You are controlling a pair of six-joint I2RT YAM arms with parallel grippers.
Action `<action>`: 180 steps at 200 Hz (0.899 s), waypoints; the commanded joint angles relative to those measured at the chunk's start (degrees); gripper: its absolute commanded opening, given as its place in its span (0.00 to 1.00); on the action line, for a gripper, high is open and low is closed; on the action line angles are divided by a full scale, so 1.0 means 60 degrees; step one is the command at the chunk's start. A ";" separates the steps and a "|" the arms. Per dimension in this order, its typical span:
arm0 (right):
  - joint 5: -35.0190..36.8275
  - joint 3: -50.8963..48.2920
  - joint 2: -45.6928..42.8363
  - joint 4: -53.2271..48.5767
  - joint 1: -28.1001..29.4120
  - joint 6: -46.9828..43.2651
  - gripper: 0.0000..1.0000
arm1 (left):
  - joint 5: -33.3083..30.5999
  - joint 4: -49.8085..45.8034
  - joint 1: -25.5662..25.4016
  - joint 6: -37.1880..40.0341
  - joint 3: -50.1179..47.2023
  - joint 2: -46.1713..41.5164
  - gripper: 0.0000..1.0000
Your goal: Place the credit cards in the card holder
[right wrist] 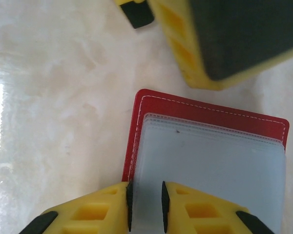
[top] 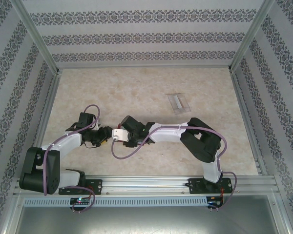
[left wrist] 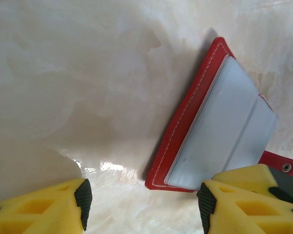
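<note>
The card holder [left wrist: 185, 131] lies open and flat on the table, red-edged, its stacked bluish-grey pockets [right wrist: 210, 165] facing up. My left gripper [left wrist: 144, 202] is open and low over the table, and its right finger [left wrist: 234, 209] overlaps the holder's near corner. My right gripper [right wrist: 146, 204] hovers over the holder's edge with the jaws a narrow gap apart, pale pocket showing in the gap. In the top view both grippers [top: 101, 137] [top: 116, 135] meet tip to tip at the table's near middle. Pale translucent credit cards [top: 178, 102] lie far off to the right.
The left gripper's yellow finger [right wrist: 210, 44] looms just beyond the holder's far edge in the right wrist view. Patterned walls and metal rails [top: 244, 107] enclose the beige table [top: 136, 92].
</note>
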 commanded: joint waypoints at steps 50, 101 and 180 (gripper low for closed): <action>0.1717 -0.0546 -0.0418 0.1286 -0.0065 0.0633 0.22 | 0.0315 0.0388 0.0144 0.0170 -0.0039 0.0041 0.61; 0.1837 -0.1612 -0.1915 0.1988 -0.0583 0.3836 0.38 | 0.1220 0.1054 0.0142 0.0136 0.0414 0.0234 0.59; 0.0884 -0.3370 -0.4112 0.1361 -0.2561 1.0686 0.42 | 0.1099 0.0816 -0.1024 0.0810 0.1762 0.1230 0.58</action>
